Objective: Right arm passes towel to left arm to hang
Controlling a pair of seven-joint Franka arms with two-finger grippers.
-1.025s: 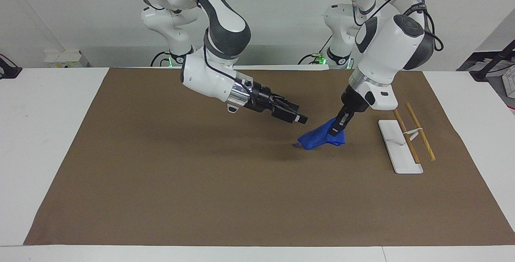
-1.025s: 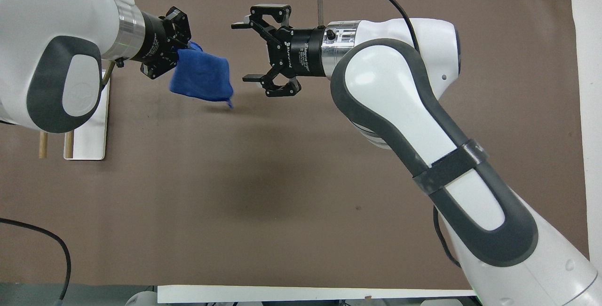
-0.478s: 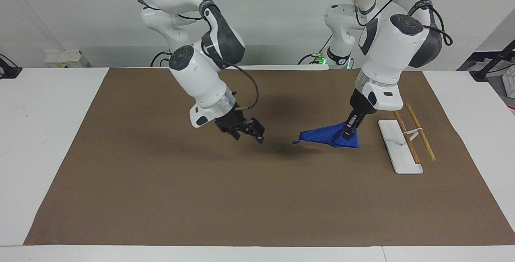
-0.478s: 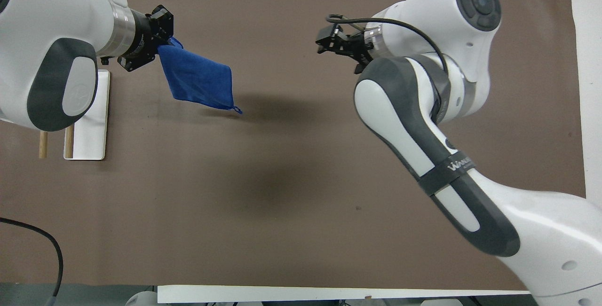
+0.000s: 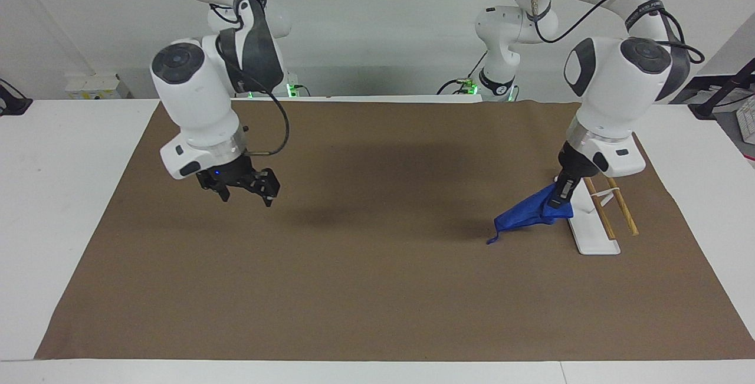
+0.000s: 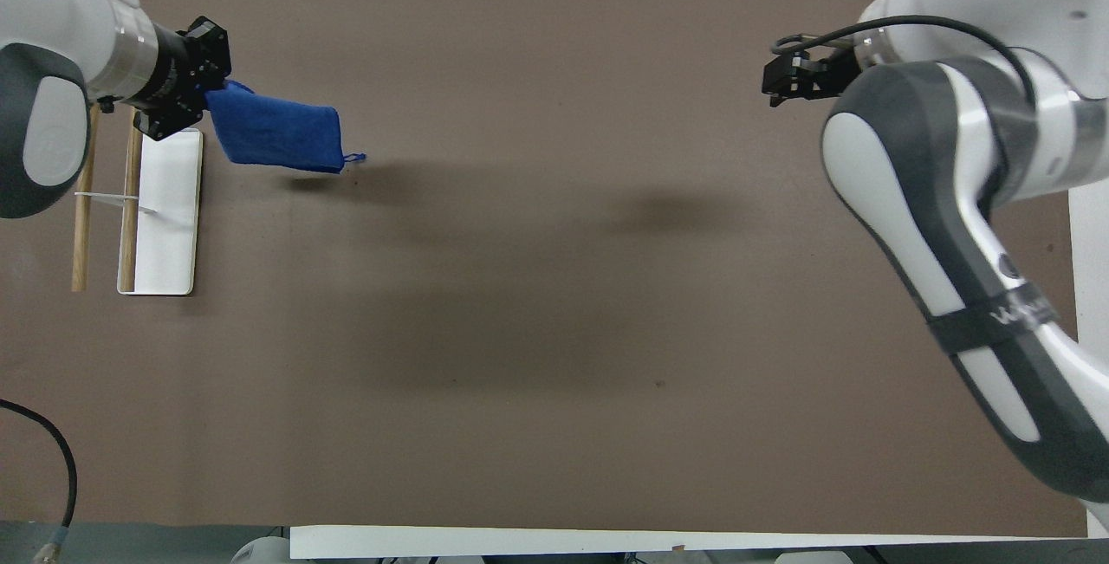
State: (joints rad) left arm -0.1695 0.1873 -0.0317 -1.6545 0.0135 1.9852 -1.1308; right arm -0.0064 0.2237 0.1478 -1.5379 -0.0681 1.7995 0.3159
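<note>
The blue towel [image 5: 528, 214] hangs from my left gripper [image 5: 556, 200], which is shut on one of its edges and holds it above the brown mat, just beside the rack. The towel's small loop [image 5: 489, 240] dangles at its lowest corner. In the overhead view the towel [image 6: 277, 132] trails from the left gripper [image 6: 206, 100] toward the middle of the table. My right gripper [image 5: 246, 195], with its blue light, is open and empty above the mat near the right arm's end. It shows partly in the overhead view [image 6: 778, 83].
The rack is a white flat base [image 5: 591, 230] with two wooden rods [image 5: 619, 207] held above it, at the left arm's end of the mat. It also shows in the overhead view [image 6: 169, 235]. A brown mat [image 5: 377, 289] covers the table.
The right gripper has swung away, empty, to the right arm's end of the table. The left gripper has carried the towel sideways up to the rack.
</note>
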